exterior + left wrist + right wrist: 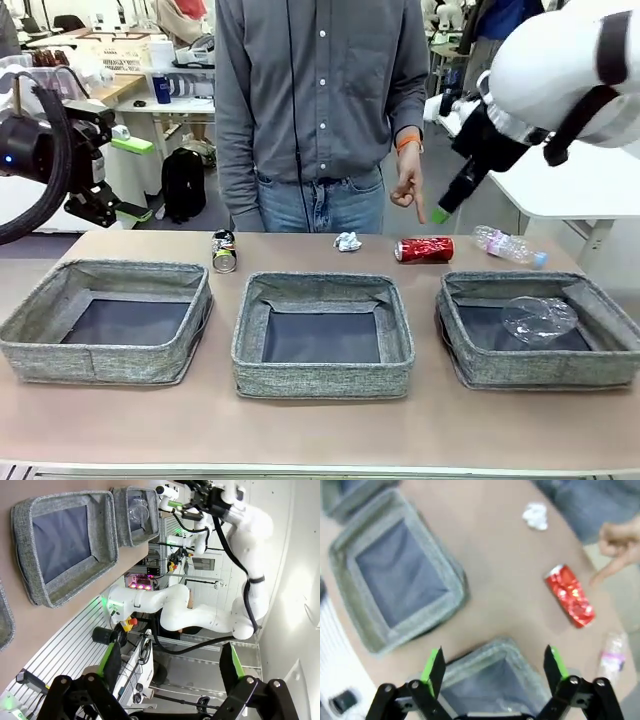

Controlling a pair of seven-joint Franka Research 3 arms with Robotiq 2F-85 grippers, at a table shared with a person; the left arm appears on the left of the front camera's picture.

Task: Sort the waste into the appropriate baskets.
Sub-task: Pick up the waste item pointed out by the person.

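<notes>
Three grey baskets stand in a row: left [40, 345], middle [322, 378] and right [470, 365]. The right one holds a crushed clear bottle [540, 318]. Behind them on the table lie a dark can [224, 251], a paper ball [347, 241], a red can [424, 249] and a clear bottle [508, 245]. My right gripper [440, 213] hangs open above the red can [569, 596], its jaws [495, 667] wide over the right basket's rim [505, 645]. My left gripper [135, 180] is open at the far left, off the table, with nothing between its fingers [110, 660].
A person stands at the far side; one hand [408, 190] points a finger down at the red can. The hand [620, 550] is close to my right gripper. The left wrist view shows the middle basket [107, 527] and the right basket [122, 510] sideways.
</notes>
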